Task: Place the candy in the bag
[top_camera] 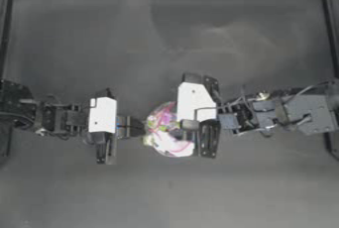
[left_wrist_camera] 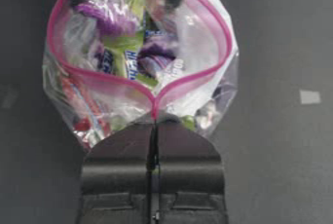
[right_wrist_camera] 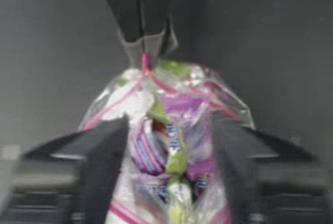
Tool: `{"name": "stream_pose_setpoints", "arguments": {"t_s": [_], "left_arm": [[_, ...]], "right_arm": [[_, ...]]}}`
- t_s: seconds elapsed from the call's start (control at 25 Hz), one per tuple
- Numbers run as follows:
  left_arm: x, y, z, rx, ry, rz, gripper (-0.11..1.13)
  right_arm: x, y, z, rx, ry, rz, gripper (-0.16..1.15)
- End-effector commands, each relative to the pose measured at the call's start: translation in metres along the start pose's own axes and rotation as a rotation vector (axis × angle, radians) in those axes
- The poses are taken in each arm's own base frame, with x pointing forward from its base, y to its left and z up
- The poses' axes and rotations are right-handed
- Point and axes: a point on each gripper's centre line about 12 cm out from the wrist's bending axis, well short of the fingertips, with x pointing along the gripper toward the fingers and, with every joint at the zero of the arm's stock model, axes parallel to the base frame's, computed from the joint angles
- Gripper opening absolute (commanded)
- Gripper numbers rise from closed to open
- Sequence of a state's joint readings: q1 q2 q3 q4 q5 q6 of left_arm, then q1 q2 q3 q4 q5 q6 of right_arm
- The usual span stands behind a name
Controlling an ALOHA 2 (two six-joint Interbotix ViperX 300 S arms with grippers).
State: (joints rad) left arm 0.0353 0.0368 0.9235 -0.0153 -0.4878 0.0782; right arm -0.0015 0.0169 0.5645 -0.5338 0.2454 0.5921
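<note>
L gripper (left_wrist_camera: 154,121) is pressed together, pinching the pink strip of the clear plastic zip bag (left_wrist_camera: 139,62) w/ colourful sweets inside. R gripper (right_wrist_camera: 169,145) is spread wide inside the bag's mouth, opposite the L one.

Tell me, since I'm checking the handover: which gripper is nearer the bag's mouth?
Both touch it. The left gripper pinches the pink strip at one end of the bag; the right gripper has its jaws spread around the mouth.

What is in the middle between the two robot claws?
The bag of sweets sits between them, seen from the top. The left gripper pinches its pink rim shut; the right gripper straddles its far side, open.
</note>
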Motion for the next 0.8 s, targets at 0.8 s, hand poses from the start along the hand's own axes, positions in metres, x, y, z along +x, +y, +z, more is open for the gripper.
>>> {"name": "stream_pose_setpoints", "arguments": {"t_s": [0.8], "left_arm": [[-0.005, 0.002, 0.013, 0.004, -0.046, 0.007, 0.05]], "right_arm": [[-0.077, 0.001, 0.036, 0.017, -0.197, 0.028, 0.94]]}}
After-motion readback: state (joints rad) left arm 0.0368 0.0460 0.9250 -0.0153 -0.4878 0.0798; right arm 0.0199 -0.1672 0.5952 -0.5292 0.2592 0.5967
